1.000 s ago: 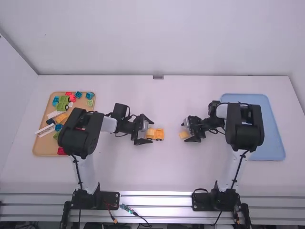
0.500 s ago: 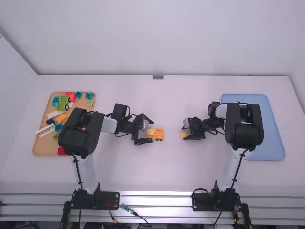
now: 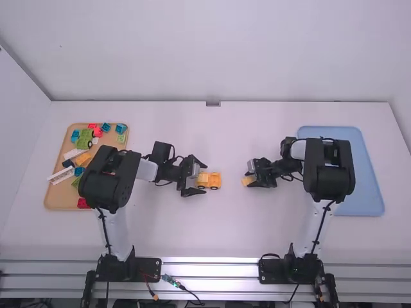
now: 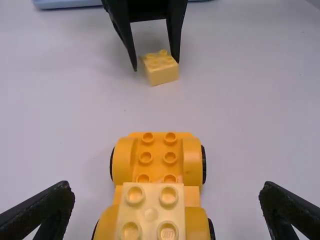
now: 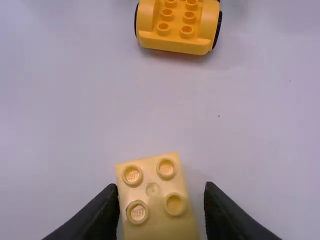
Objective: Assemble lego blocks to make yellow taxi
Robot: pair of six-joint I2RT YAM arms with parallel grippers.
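My left gripper (image 3: pixel 205 178) stands open around the rear of an orange-yellow wheeled base (image 3: pixel 215 180). In the left wrist view, the left gripper (image 4: pixel 166 186) has a wide gap on each side of the base (image 4: pixel 158 156), and a pale yellow block (image 4: pixel 151 212) sits on the base's near part. Right of the base, my right gripper (image 3: pixel 248 180) is low over a loose yellow block (image 3: pixel 247 181). In the right wrist view, the right gripper (image 5: pixel 161 186) is open around that studded block (image 5: pixel 152 189); one finger is close against its side, the other has a gap.
At the left lies a tan tray (image 3: pixel 59 196) with green, blue, red, white and yellow blocks, partly under the left arm. A blue tray (image 3: pixel 367 192) lies at the right, partly under the right arm. White table surface (image 3: pixel 225 224) lies between the arms.
The right gripper's fingers have come closer together around the loose block since a second ago. The left gripper and the wheeled base have stayed in place.
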